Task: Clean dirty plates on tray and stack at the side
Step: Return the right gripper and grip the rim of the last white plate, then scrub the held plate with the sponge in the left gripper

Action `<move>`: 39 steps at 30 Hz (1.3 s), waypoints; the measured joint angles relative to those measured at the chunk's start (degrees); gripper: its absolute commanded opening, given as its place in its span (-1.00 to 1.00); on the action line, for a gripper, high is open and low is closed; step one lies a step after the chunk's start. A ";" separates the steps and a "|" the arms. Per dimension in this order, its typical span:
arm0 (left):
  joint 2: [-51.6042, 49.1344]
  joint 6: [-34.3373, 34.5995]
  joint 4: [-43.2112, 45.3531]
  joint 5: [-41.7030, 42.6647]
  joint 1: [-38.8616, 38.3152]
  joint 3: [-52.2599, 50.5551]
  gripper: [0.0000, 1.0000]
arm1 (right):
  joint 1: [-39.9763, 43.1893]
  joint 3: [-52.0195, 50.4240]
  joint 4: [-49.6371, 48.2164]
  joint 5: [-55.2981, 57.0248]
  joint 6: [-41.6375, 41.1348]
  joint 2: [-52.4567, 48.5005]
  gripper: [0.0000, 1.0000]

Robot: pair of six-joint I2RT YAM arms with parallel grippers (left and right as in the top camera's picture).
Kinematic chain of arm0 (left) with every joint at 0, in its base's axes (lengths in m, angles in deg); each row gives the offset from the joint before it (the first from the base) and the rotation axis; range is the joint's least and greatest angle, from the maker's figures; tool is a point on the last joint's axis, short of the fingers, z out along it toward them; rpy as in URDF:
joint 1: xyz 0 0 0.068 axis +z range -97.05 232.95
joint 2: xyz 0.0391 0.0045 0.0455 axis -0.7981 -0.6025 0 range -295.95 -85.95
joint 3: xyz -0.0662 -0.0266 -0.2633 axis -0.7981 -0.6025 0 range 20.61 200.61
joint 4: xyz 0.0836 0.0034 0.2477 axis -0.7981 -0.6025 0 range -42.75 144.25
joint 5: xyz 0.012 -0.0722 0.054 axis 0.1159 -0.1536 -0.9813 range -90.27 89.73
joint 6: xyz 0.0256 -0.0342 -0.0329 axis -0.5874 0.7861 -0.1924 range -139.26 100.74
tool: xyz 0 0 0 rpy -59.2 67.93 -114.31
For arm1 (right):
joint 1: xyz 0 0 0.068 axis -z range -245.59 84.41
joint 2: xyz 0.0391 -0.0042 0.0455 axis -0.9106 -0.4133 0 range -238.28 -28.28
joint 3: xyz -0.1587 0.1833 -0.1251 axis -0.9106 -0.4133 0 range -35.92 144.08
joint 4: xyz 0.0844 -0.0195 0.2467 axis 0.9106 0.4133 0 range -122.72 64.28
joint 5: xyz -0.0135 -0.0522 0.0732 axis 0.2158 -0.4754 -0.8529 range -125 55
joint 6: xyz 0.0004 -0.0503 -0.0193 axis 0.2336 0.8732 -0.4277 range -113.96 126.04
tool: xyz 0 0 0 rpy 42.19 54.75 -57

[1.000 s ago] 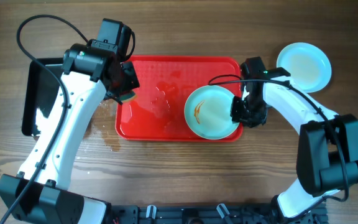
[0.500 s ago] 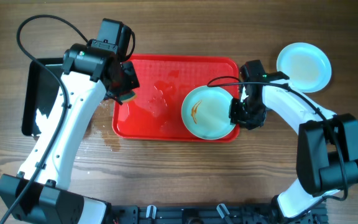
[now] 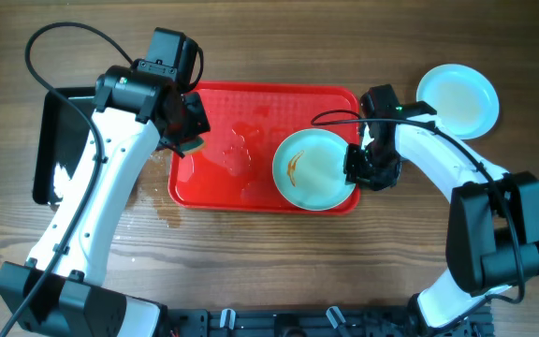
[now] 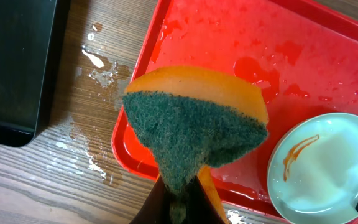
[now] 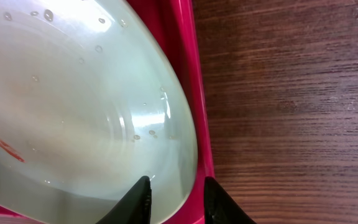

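From overhead I see the large red rectangular plastic tray (image 3: pixel 227 183) in the middle of the wooden table (image 3: pixel 279 271), with a round shallow mint-white smeared plate (image 3: pixel 312 168) lying at the tray's right end near its front rim, an orange-brown streak on its left half. My right gripper (image 3: pixel 361 168) sits on that plate's right edge. A second pale round plate (image 3: pixel 457 98) lies on the table near the far right corner, well apart from the tray; I cannot tell whether another plate is under it. My left gripper (image 3: pixel 187 140) hangs over the tray's far left corner, and a smaller glossy black tray (image 3: pixel 50 150) lies by the table's left edge. Spilled water (image 3: pixel 162 211) wets the wood off the red tray's front left corner. Through the left wrist camera, the jaws are clamped on an orange sponge with a green scouring face (image 4: pixel 197 130), held above the tray's wet left rim, apart from the smeared plate. Through the right wrist camera, the two black fingers (image 5: pixel 138 199) straddle the plate's rim, one inside the dish, one outside over the red tray rim, not yet pinching it.
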 measured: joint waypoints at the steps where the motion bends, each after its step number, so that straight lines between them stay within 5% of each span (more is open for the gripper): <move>1: 0.00 0.00 0.00 0.00 0.00 0.00 -0.92 | 0.00 0.00 0.02 -0.13 0.00 0.00 -0.42; 25: 0.00 0.00 0.00 0.00 0.00 0.00 -0.92 | -2.93 -1.62 -9.25 -1.40 -0.85 0.00 -0.58; 39: 0.00 -0.13 0.00 0.00 0.00 0.00 -0.92 | -12.59 -1.68 -29.35 -1.88 -9.92 -2.73 -0.60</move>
